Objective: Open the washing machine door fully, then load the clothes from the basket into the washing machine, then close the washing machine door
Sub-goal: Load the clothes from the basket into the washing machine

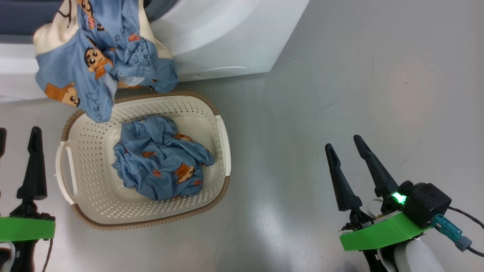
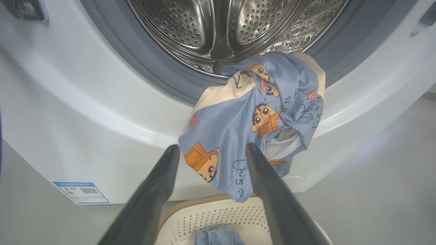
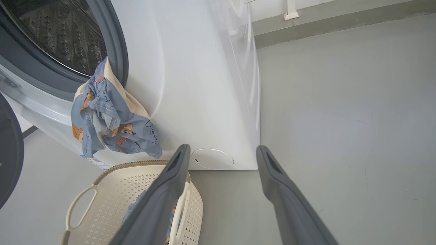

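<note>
One of the clothes [image 1: 94, 56], light blue with cartoon figures, hangs half out of the washing machine [image 2: 68, 112], draped over its grey ring above the basket [image 1: 90, 181]. Its top end lies on the steel drum [image 2: 218, 27] lip. A second garment [image 1: 162, 162] lies crumpled in the basket. My left gripper [image 2: 211, 149] is open just in front of the hanging garment [image 2: 252, 115] and holds nothing. My right gripper [image 1: 342, 142] is open over bare floor to the right of the basket. The washing machine door [image 3: 8, 149] stands swung open at the left edge.
Grey floor [image 1: 340, 75] stretches wide to the right of the machine and basket. A round white flap [image 3: 213, 159] sits low on the machine front, and a blue label [image 2: 81, 192] is at its lower left. A wall base [image 3: 340, 20] runs behind.
</note>
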{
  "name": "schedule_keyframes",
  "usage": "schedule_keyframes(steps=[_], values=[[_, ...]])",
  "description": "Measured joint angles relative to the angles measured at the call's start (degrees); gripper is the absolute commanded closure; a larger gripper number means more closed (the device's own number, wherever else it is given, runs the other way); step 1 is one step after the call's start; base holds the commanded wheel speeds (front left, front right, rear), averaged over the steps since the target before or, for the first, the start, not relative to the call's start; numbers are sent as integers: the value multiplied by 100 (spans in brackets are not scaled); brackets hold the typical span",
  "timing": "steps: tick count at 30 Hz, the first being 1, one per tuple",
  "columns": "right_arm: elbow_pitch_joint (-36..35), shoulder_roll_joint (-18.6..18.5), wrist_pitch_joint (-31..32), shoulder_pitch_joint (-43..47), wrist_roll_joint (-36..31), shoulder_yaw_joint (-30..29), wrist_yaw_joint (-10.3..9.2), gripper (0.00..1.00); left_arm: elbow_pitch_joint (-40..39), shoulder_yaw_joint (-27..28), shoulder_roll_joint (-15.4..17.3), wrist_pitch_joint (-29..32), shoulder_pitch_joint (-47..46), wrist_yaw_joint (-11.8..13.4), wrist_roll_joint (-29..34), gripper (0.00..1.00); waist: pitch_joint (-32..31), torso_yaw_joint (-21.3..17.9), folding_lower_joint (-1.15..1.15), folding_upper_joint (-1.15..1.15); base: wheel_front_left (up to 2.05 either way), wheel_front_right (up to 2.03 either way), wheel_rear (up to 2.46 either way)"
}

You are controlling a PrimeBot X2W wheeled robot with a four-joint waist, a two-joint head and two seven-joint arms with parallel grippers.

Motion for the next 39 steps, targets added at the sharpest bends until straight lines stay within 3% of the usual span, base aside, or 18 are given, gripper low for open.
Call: schedule_keyframes(steps=[15, 39], values=[[-64, 0, 0, 4, 10, 54, 0, 0, -18, -694, 3, 0, -213, 1, 19, 0, 128, -169, 0, 0, 0, 0, 0], [-299, 2, 0, 25, 88, 255, 0, 0, 995, -1437, 249, -1, -1508, 8, -398, 0, 647, -664, 0, 0, 0, 0, 0]])
